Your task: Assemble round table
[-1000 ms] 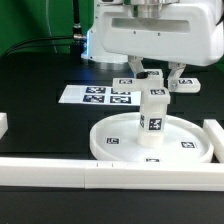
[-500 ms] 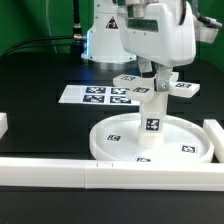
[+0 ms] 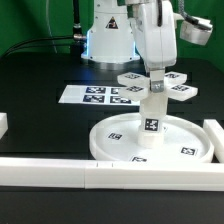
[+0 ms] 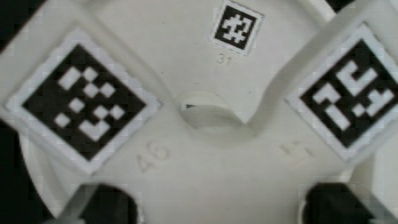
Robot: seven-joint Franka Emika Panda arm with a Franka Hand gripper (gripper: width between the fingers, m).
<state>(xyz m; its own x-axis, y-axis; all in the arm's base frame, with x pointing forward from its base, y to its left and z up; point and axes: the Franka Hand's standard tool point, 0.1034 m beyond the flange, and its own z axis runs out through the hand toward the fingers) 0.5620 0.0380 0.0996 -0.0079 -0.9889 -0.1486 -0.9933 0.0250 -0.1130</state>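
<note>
The large rimmed disc [image 3: 103, 141] lies flat on the black table. The short cylindrical post [image 3: 151, 124] stands upright in its central hub. The cross-shaped foot [image 3: 180, 91] sits level on top of the post, its marker tags facing up. My gripper [image 3: 157, 76] comes straight down on the foot's centre and is shut on it. In the wrist view the foot [image 4: 196, 110] fills the picture, with a notch between two arms and its marker tags showing. The two dark fingertips [image 4: 107, 205] stand on either side of the foot's centre, around my gripper's midpoint [image 4: 222, 207].
The marker board [image 3: 95, 96] lies behind the disc toward the exterior view's left. Long white border bars run along the front [image 3: 90, 172], with one at the right [image 3: 213, 133] and one at the left edge [image 3: 3, 125]. The robot base [image 3: 105, 40] stands at the back.
My wrist has turned about its vertical axis over the post, and the foot has turned with it on top of the post. The disc and post have turned too, on the same spot.
</note>
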